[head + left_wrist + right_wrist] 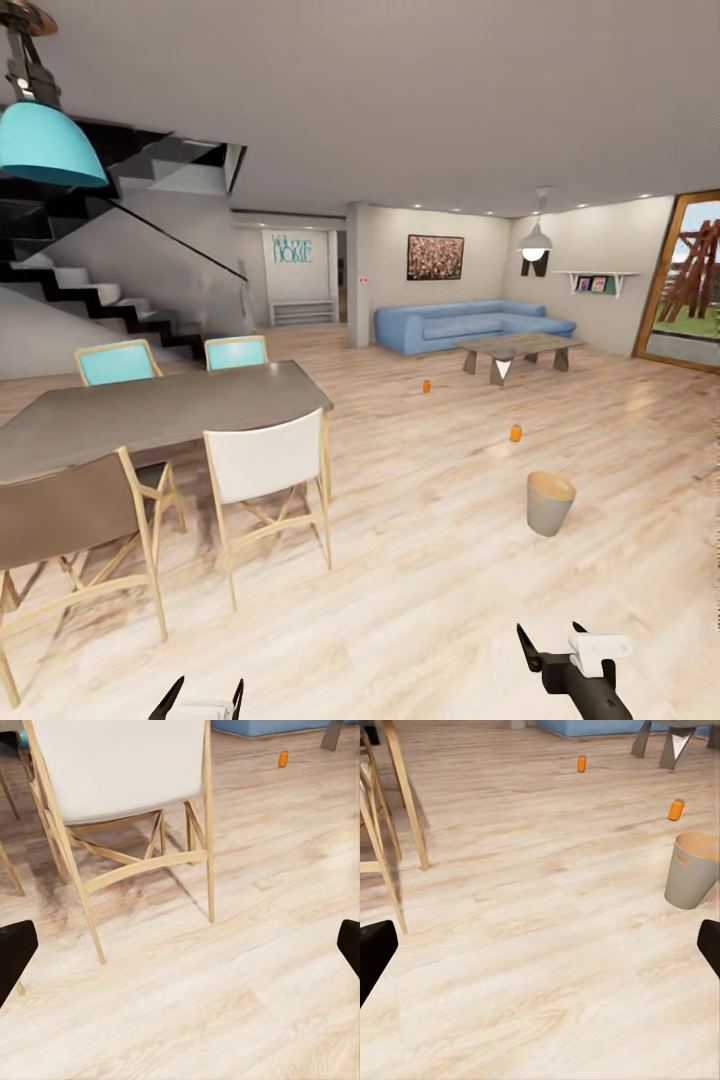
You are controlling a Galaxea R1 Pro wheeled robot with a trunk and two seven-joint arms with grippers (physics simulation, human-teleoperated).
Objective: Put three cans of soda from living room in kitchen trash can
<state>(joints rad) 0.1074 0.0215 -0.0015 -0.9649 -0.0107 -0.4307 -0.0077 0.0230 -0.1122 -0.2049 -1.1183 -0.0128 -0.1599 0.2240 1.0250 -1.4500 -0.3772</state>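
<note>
Pendant lamp (48,143): teal shade, upper left of the head view.
Dining table (150,412): grey top, left of centre, with two teal-backed chairs behind it and a brown chair at lower left.
White chair (266,462): pale wooden legs, at the table's near right corner.
Left gripper (199,699): bottom edge, left of centre; black fingers spread, nothing between them.
Wall sign (292,248): teal letters, "Welcome HOME", though the top word is blurred.
Far soda can (426,385): orange, upright on the wood floor, centre of the frame, in front of the blue sofa (470,322).
Low table (520,350): grey, right of centre, before the sofa.
Near soda can (515,433): orange, on the floor below the low table; no label readable.
Trash can (550,503): pale grey, brown inside, standing on the floor below the near can, apart from it.
Right gripper (552,647): lower right corner; fingers parted, holding nothing.
</note>
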